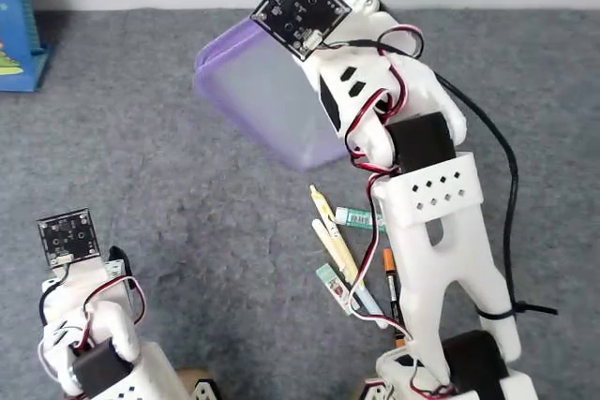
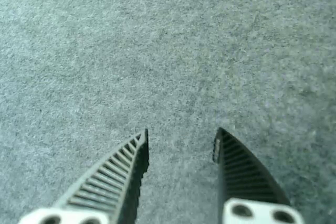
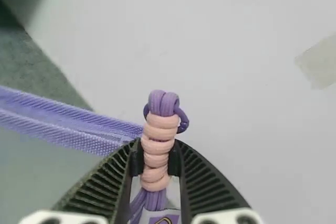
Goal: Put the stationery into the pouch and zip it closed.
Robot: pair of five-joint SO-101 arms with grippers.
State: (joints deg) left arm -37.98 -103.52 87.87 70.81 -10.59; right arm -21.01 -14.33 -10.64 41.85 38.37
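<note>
The right gripper is clamping the pink-and-purple knotted cord pull of the translucent purple plastic pouch, arm stretching toward the table's far side. Loose pens and markers, print too small to read, are lying on grey felt beside that arm. The left gripper is hovering, fingers apart.

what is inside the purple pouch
Nothing shows through the clear side of the pouch; the pens lie outside on the carpet. Its end behind the arm is covered.
</note>
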